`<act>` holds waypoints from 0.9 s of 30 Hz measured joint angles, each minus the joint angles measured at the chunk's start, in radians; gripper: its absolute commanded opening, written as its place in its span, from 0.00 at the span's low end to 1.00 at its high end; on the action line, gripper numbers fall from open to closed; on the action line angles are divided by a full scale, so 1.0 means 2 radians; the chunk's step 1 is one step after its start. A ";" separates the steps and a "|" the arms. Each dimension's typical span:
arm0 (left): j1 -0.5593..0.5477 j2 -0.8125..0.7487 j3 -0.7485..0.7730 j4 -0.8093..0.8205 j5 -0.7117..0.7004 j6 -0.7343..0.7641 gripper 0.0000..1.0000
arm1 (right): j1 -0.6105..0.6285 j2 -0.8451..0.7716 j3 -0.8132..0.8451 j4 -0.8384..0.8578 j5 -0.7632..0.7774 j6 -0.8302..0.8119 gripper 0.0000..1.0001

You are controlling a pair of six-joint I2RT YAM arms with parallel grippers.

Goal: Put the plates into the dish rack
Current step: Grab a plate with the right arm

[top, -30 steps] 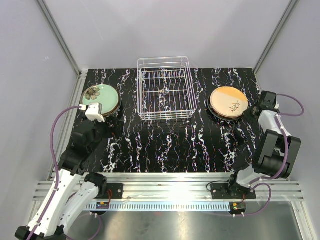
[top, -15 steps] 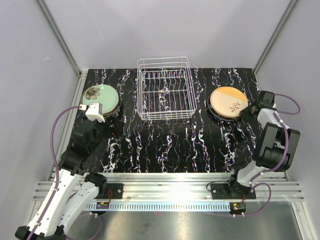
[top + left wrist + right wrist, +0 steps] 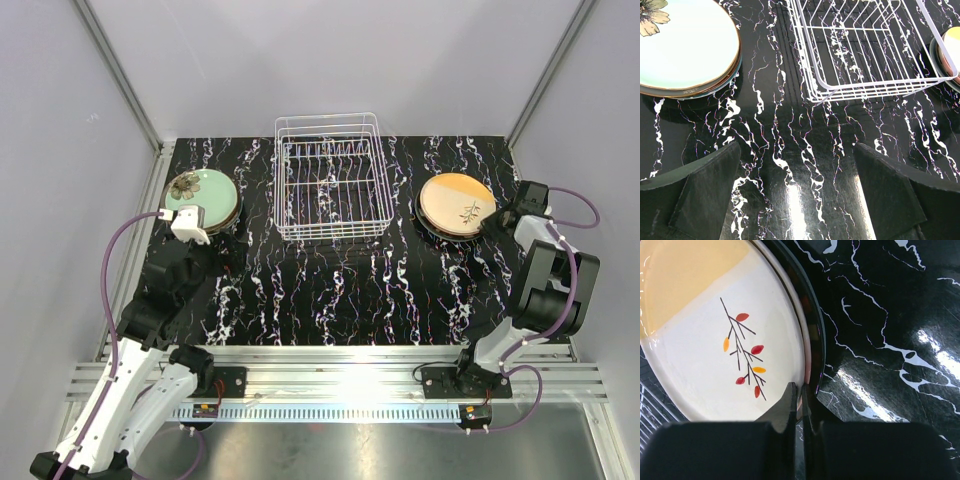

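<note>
a desk with a glossy black top, veined in white like marble, fills the middle. plain pale grey walls close it in at the back and on both sides. slanting aluminium posts stand at the rear corners. a ribbed aluminium rail runs along the near edge with a bright glare on it. a brushed metal sheet lies below.
</note>
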 measured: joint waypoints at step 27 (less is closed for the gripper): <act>0.000 0.001 0.000 0.000 0.001 0.000 0.99 | 0.000 -0.080 -0.028 -0.059 -0.001 0.003 0.00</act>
